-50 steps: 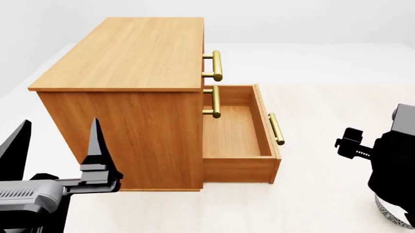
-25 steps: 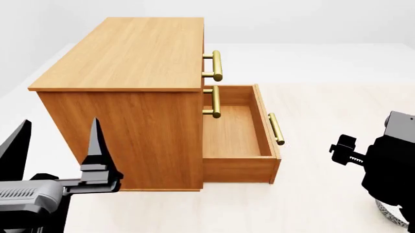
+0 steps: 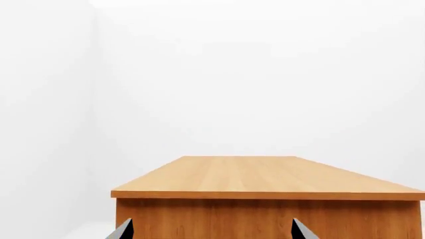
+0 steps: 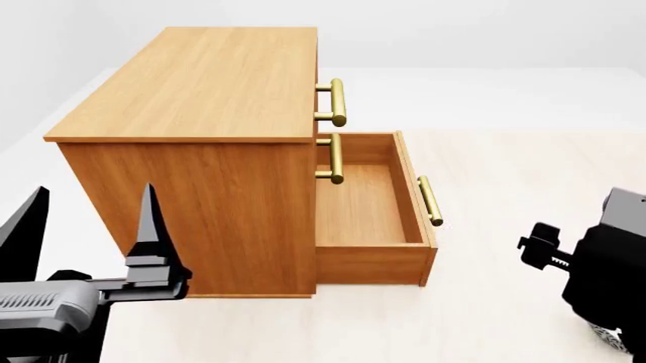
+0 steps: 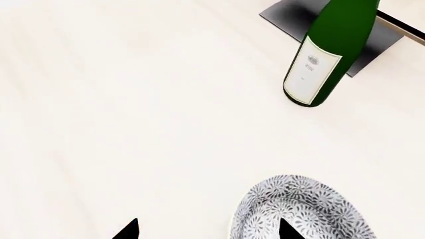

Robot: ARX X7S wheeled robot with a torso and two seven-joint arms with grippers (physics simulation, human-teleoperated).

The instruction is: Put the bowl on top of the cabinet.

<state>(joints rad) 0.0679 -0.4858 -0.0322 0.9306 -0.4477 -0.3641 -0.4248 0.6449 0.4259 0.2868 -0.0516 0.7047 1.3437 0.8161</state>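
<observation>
**Bowl on floor, not gripped**

Right claw open, empty, above small patterned blue-grey ceramic bowl near green wine bottle; left claw open, empty, beside orange-brown wooden cabinet; bottom drawer open.

From the head we look forward and down on the cabinet. Our left wrist camera faces level across that same cabinet top, close to its near edge. Our right wrist camera looks down, close over the bowl and a green bottle.
</observation>
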